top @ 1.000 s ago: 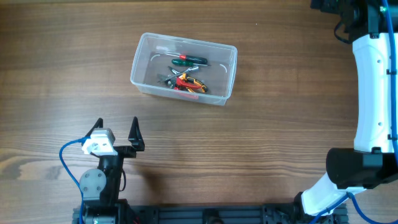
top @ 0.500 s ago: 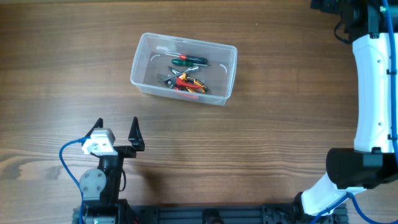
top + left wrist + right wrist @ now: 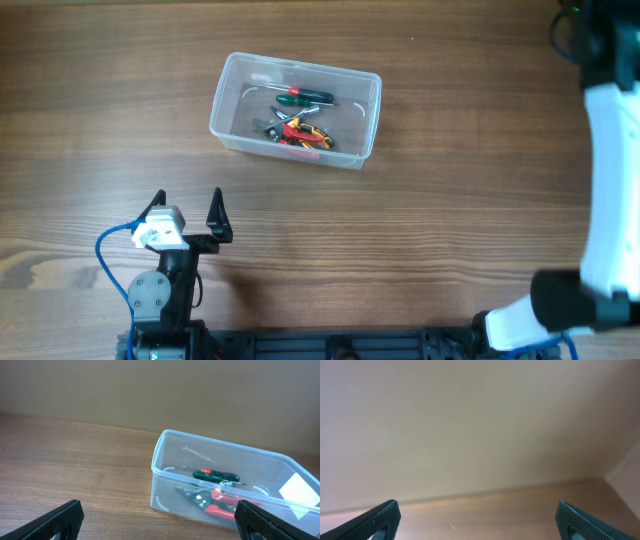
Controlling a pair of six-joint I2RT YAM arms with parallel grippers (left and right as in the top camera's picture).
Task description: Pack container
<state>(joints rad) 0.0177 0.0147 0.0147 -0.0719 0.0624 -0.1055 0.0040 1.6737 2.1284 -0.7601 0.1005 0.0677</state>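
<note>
Container sits on the worktop, upper middle in the overhead view, a bit left of centre, well apart from both arms. Inside it are a green-handled screwdriver and red and yellow pliers in a loose pile, with something smaller and grey I can't make out. No loose tools show on the worktop outside the tub.

Left claw is well above the worktop, left of centre, fingers wide apart, holding nothing, facing the tub's near wall. Right claw is also spread wide and empty. It is up at the far right corner, and its camera sees only the back wall and a strip of wood.

Risks, as I judge them:
- The tub looks light and see-through. A low forward reach by the left claw could shove the near wall and slide or tip it.
- The right claw has no view of the tub. A swing inward could clip the rim.
- The right arm is blurred in the overhead view, so its pose is hard to read.
- Open fingers dipping into the pile could snag the pliers' handles and drag tools out.
</note>
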